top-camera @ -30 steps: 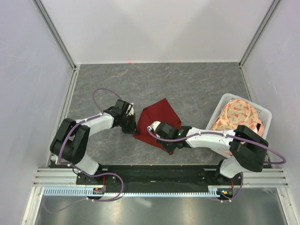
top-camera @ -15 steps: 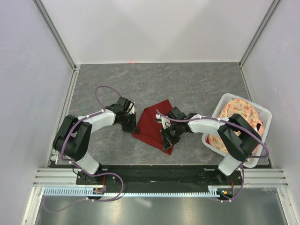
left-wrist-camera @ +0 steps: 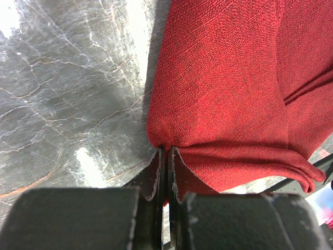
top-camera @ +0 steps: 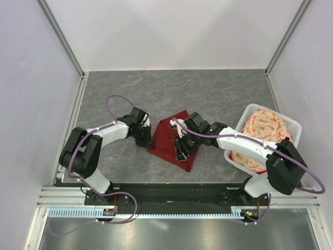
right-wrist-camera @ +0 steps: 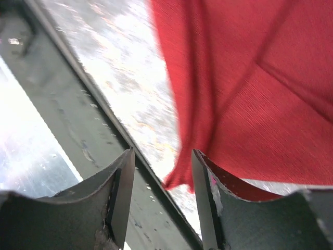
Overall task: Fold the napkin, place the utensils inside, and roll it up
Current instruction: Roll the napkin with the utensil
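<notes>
The dark red napkin (top-camera: 169, 141) lies folded and creased on the grey table between the two arms. My left gripper (top-camera: 148, 142) is shut on its left corner. In the left wrist view the cloth (left-wrist-camera: 223, 94) bunches where the tips (left-wrist-camera: 166, 153) pinch it. My right gripper (top-camera: 180, 151) hovers over the napkin's near right part and is open. In the right wrist view a loose corner of the napkin (right-wrist-camera: 250, 104) shows in the gap of that gripper (right-wrist-camera: 162, 179), up against the right finger. The utensils are out of view.
A white basket (top-camera: 292, 125) holding a peach-and-cream floral cloth (top-camera: 265, 130) stands at the right, close behind the right arm. The table's dark front rail (right-wrist-camera: 78, 130) runs just beside the napkin's near corner. Walls enclose the table on three sides.
My right gripper has opened and let go of the napkin, and its wrist has swung toward the far side. The napkin is about as wide as before. The left gripper keeps its hold in place.
</notes>
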